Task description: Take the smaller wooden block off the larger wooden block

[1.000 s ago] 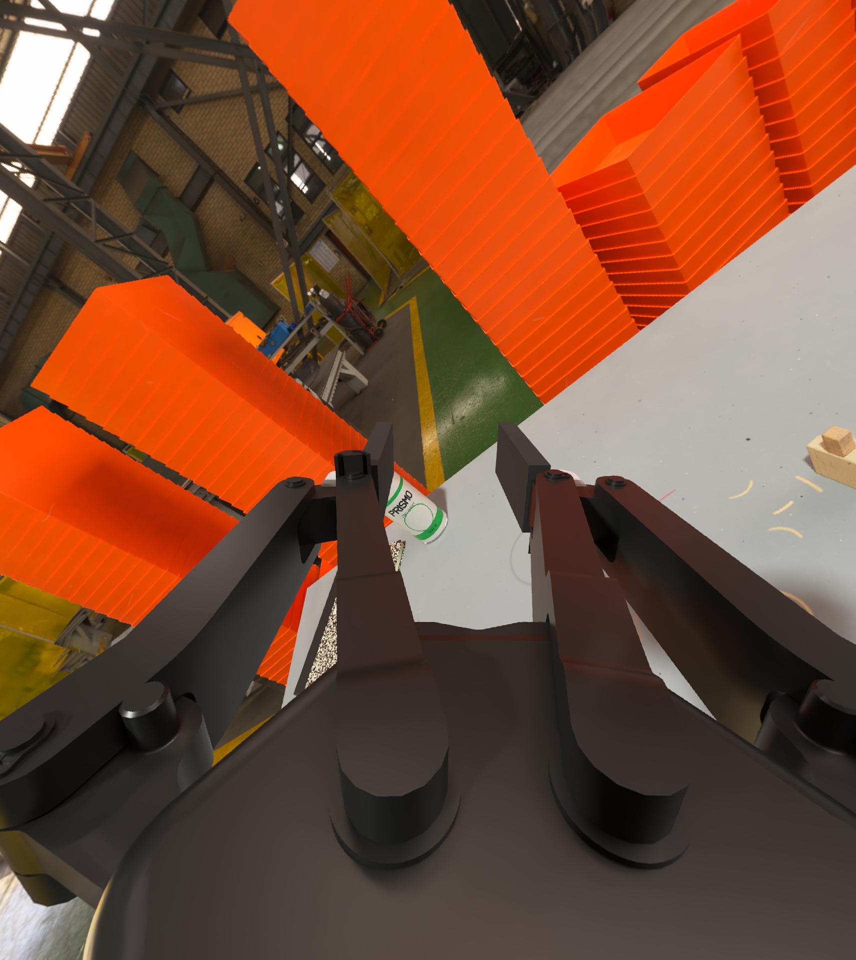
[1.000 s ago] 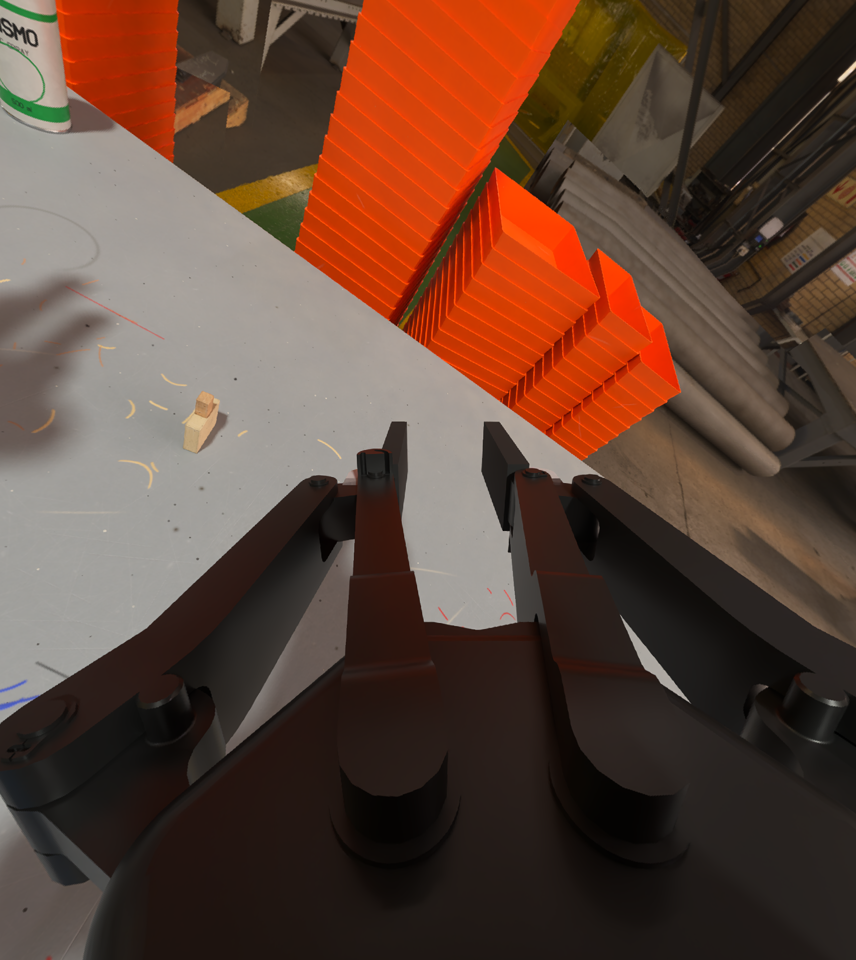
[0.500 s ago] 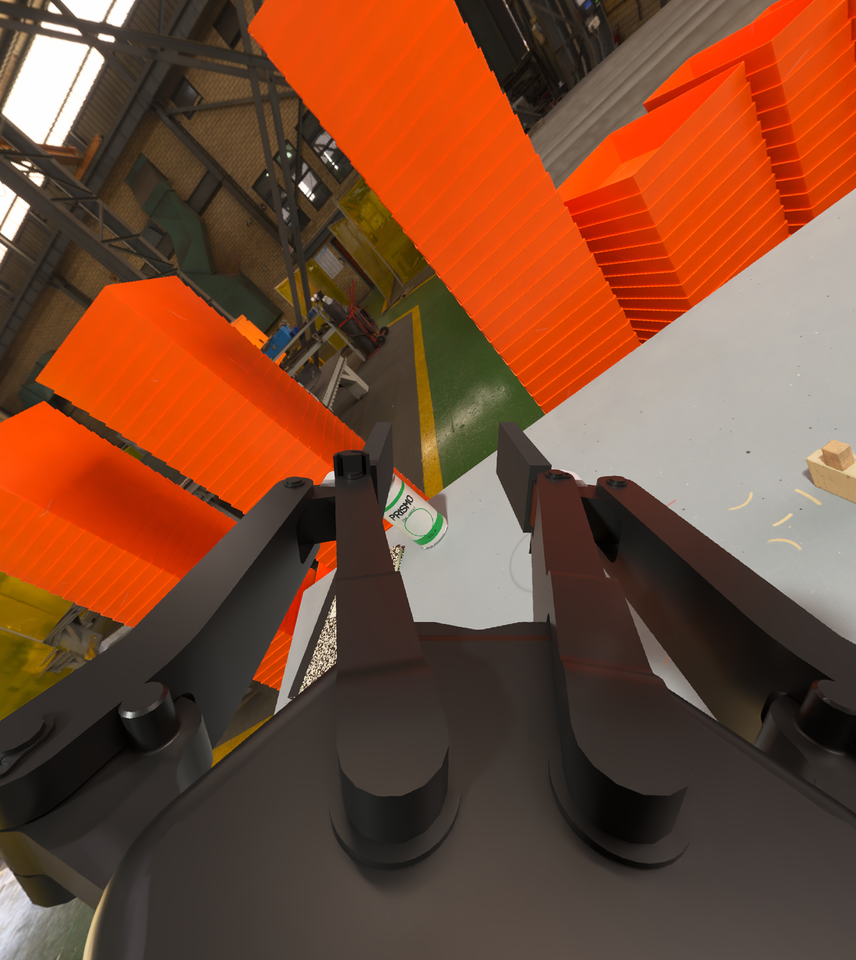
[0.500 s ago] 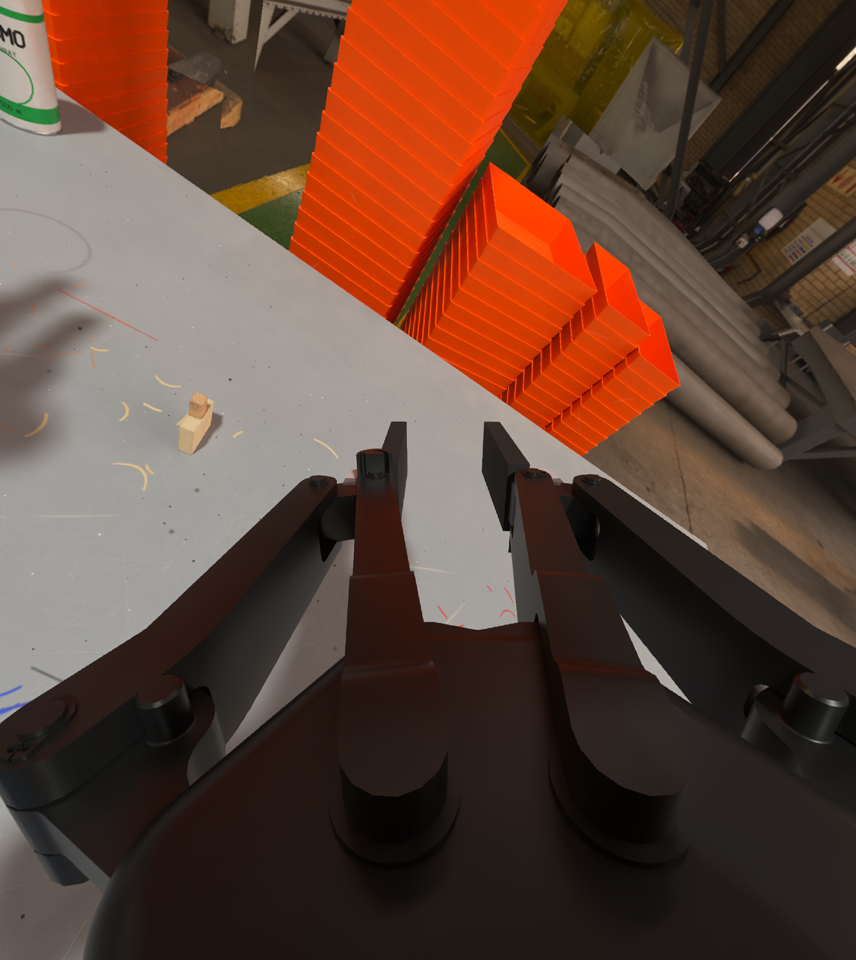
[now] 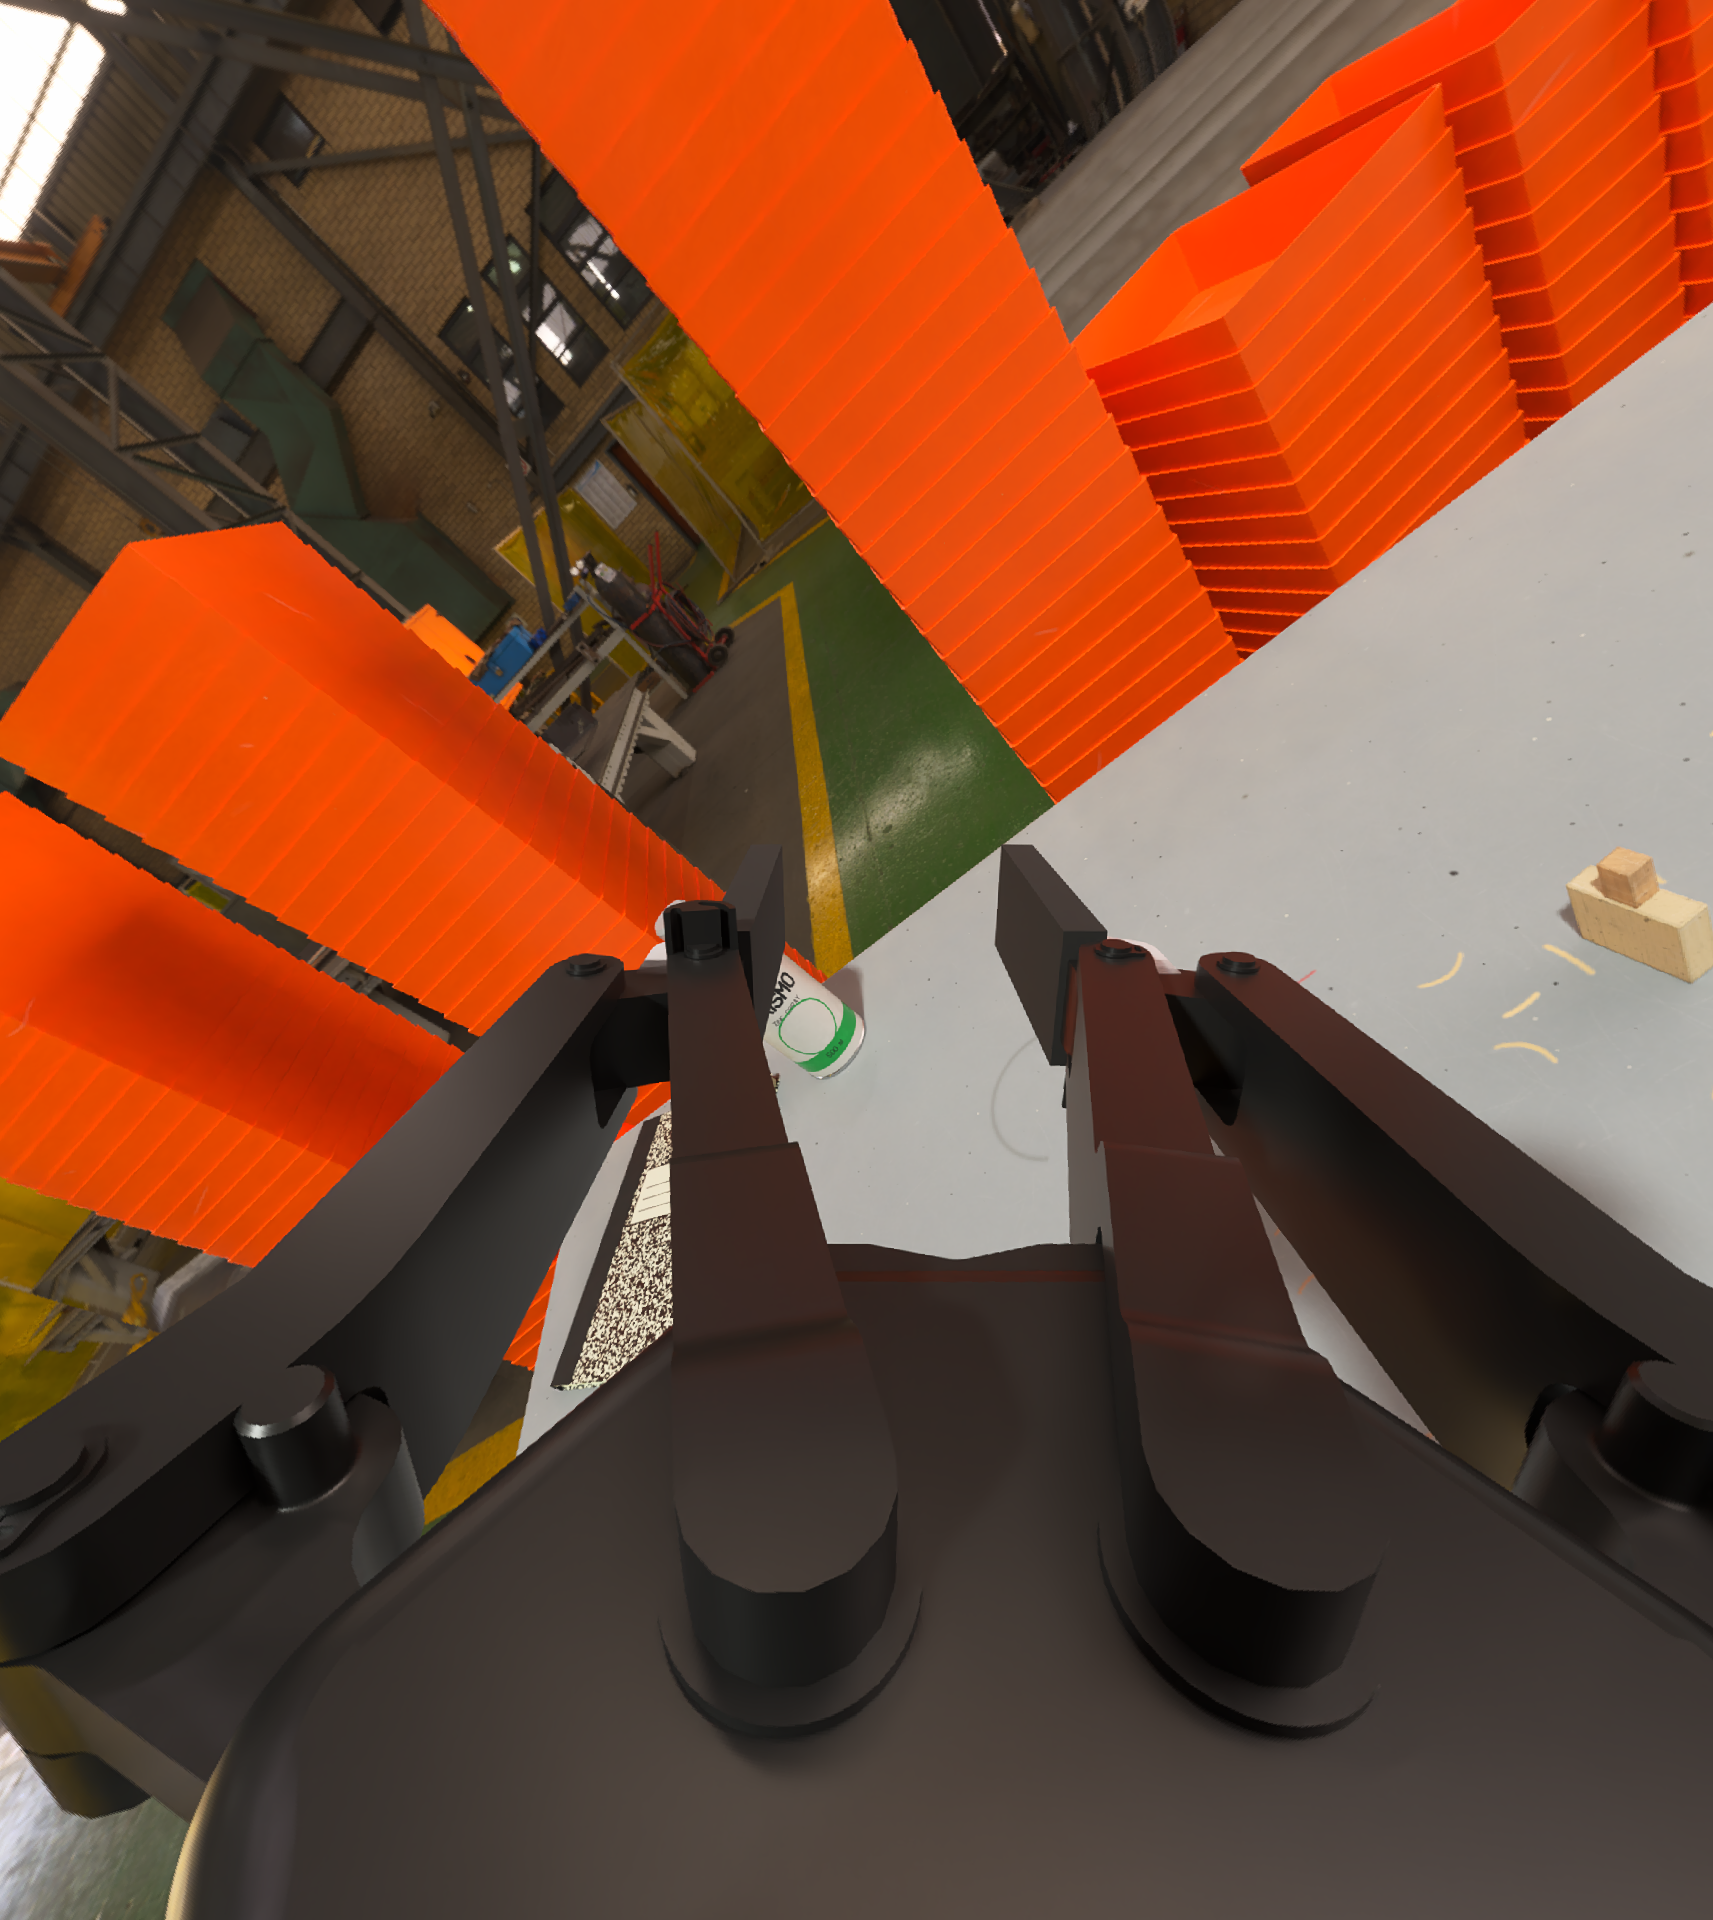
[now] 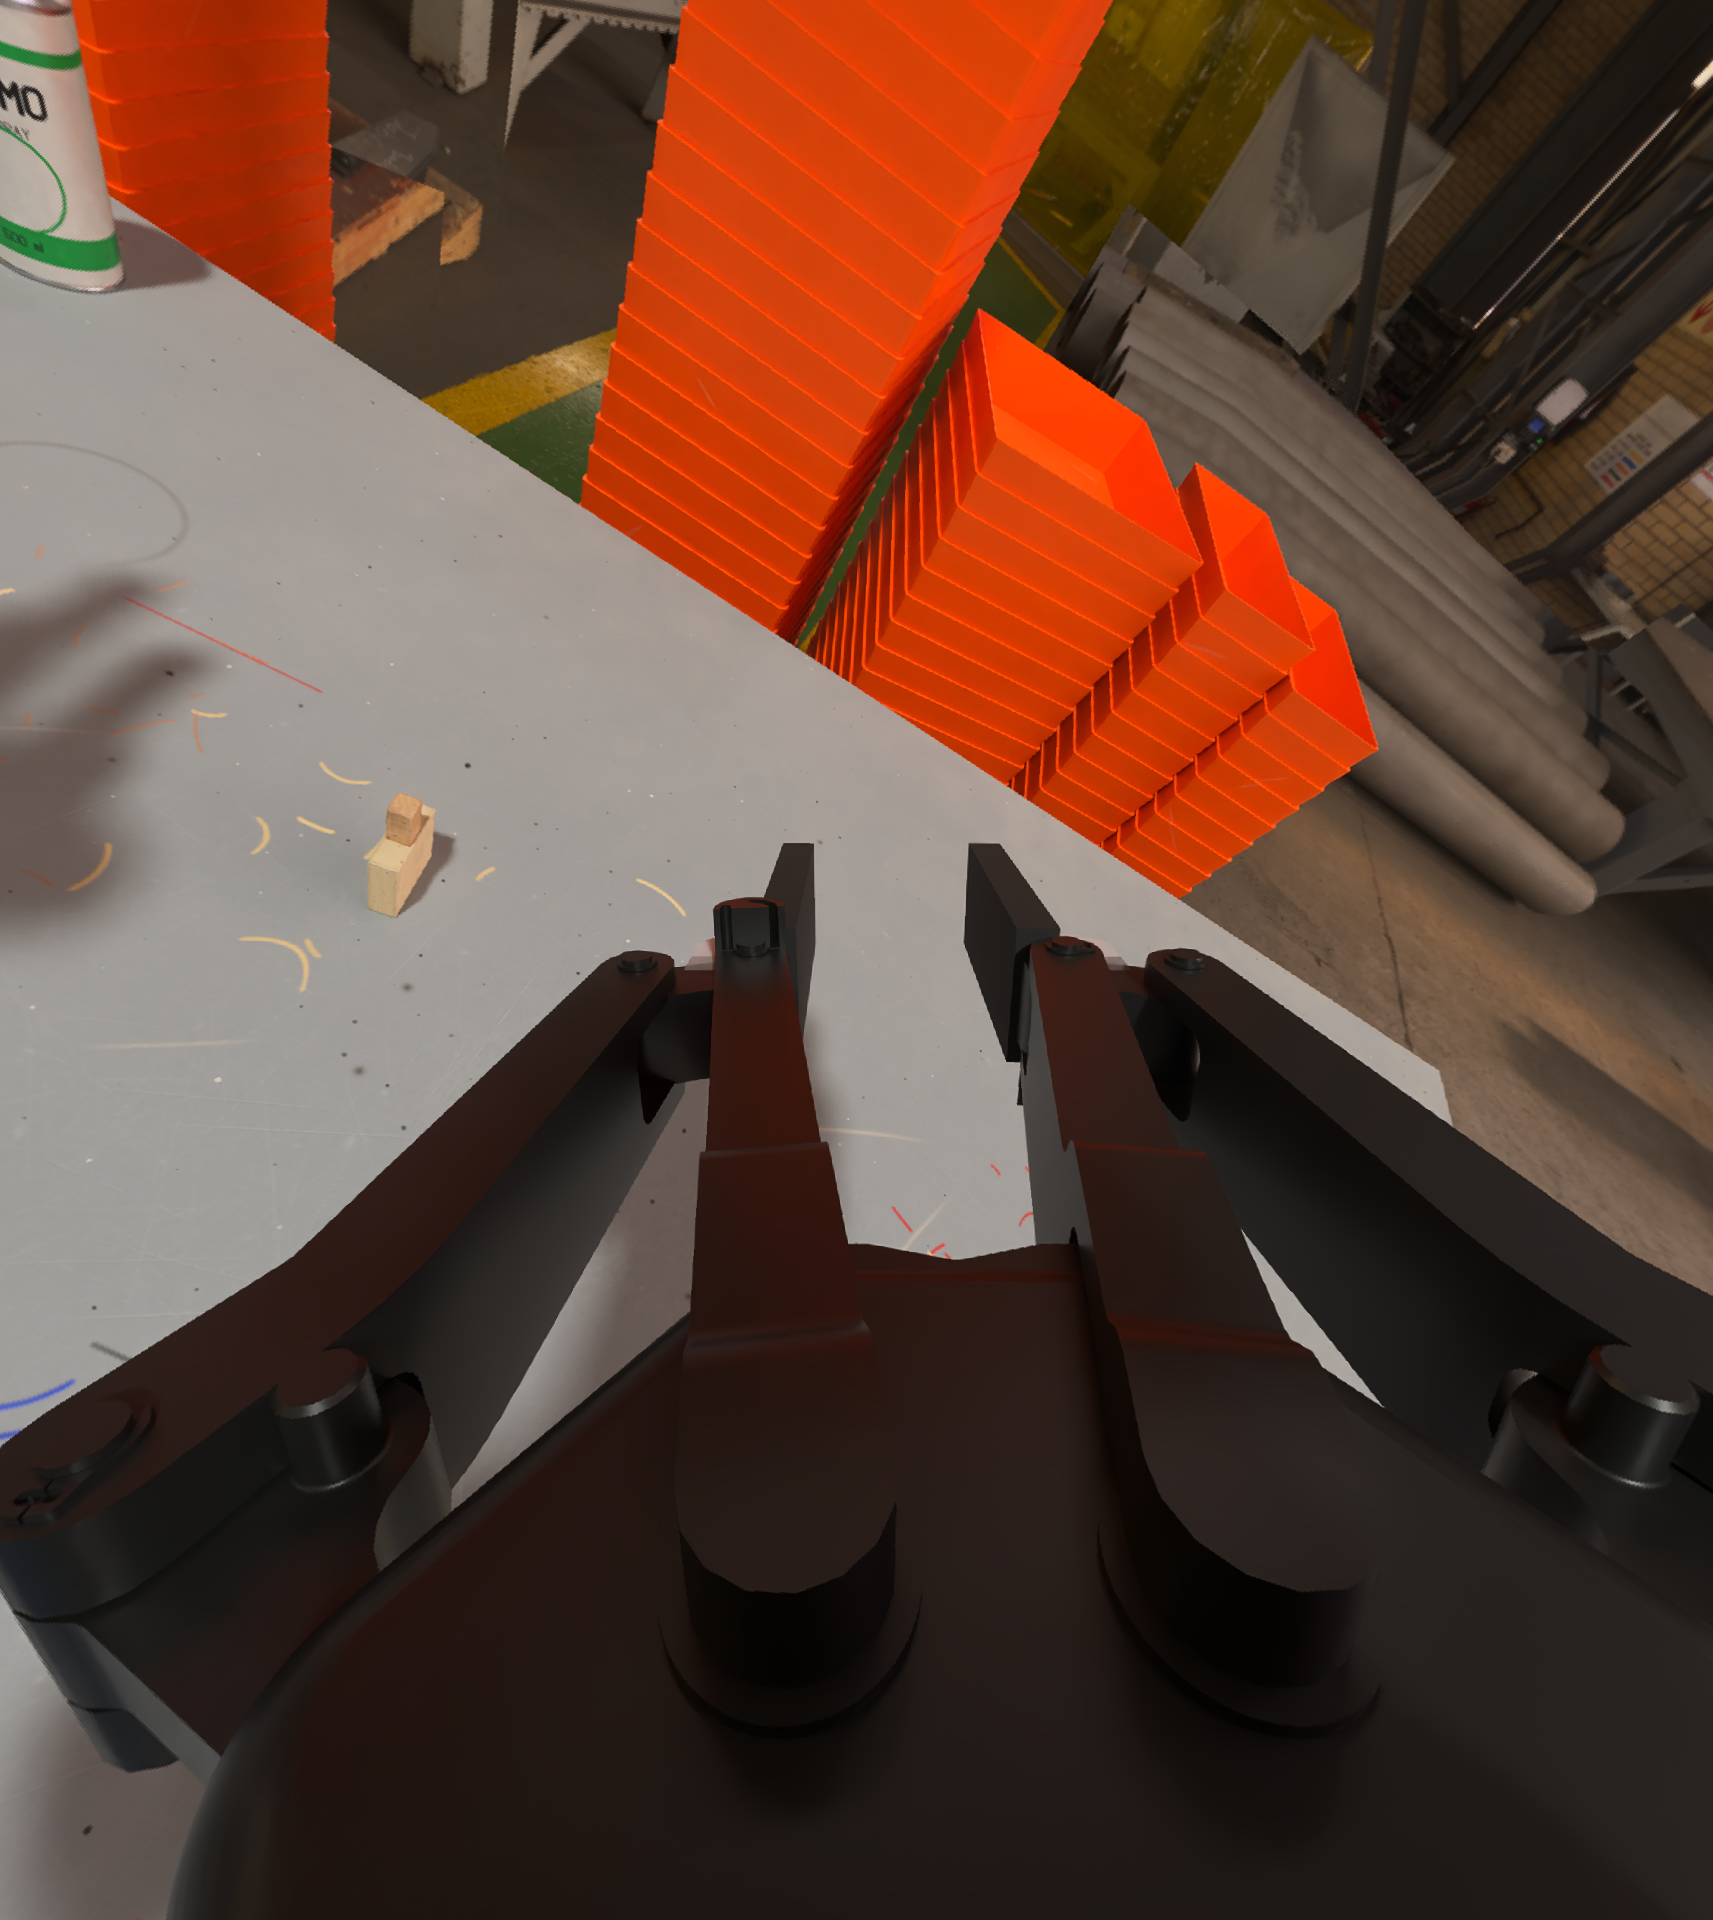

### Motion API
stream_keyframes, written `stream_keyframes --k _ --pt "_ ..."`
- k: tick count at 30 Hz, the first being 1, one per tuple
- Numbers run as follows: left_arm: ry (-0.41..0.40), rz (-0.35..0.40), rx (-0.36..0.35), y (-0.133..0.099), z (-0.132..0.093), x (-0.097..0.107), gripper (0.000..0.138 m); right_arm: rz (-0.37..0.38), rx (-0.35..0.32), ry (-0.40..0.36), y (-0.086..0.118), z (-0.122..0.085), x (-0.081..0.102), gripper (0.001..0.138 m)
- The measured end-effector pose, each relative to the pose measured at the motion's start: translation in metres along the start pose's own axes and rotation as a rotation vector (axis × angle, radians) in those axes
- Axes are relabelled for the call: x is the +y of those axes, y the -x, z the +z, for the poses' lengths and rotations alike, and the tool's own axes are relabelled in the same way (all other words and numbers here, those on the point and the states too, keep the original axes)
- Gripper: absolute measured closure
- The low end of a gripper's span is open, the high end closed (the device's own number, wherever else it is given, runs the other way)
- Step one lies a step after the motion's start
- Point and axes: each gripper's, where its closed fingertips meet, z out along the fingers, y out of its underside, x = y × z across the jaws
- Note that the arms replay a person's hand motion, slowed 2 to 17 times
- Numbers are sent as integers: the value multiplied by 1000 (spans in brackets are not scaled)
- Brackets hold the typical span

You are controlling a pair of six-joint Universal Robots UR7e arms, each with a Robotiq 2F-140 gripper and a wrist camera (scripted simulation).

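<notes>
Both arms are drifting in, slowly. In the left wrist view the larger wooden block sits a touch higher and further left in the frame than a second ago, the smaller wooden block still perched on top. The left tool stays parted and empty, aimed nearer the white can than the blocks. The right tool is also agape, holding nothing, with the pair off to its left on the bench. The approach has barely begun.
</notes>
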Motion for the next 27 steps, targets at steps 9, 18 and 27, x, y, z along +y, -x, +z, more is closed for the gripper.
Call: stream_keyframes --k 9,18,27 --pt "14 3 17 -2 2 3 82 39 -44 -5 8 1 -2 100" --pt "21 8 29 -4 2 4 82 75 -108 -25 20 -1 -7 100" --pt "17 -3 53 -6 2 4 83 127 -227 -46 41 -3 -14 102"
